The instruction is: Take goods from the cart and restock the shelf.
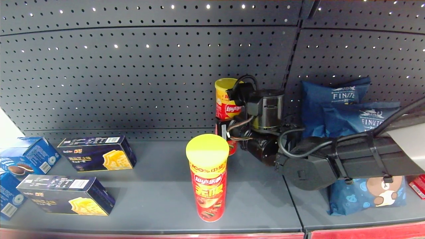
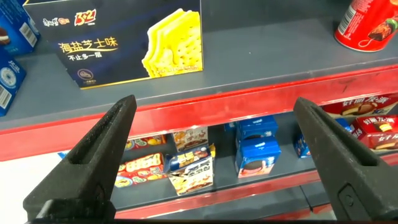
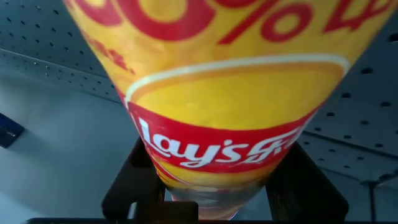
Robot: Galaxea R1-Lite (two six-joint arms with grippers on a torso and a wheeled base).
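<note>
While your right gripper [image 3: 214, 193] pinched the held chip can [image 1: 225, 99] low on its body, one finger [image 3: 134, 180] on each side, that can stood upright at the back of the shelf [image 1: 159, 192], just in front of the pegboard [image 1: 149, 83]. You could not tell from the pictures whether its base touched the shelf. A front chip can [image 1: 207, 179] with a yellow lid stood upright near the shelf's front edge, apart from the held one. Your left gripper [image 2: 216, 109] was spread wide with nothing between its fingers, and it hung in front of the shelf's red edge [image 2: 249, 93], with the lower shelf goods [image 2: 255, 146] behind it. On the shelf's left side you had two dark cracker boxes [image 1: 98, 153] lying flat, one behind the other, and blue cookie boxes [image 1: 28, 156] beside them at the far left. Behind your right arm, blue bags [image 1: 345, 103] leaned against the pegboard, and a bear bag [image 1: 368, 196] lay nearer the front.
</note>
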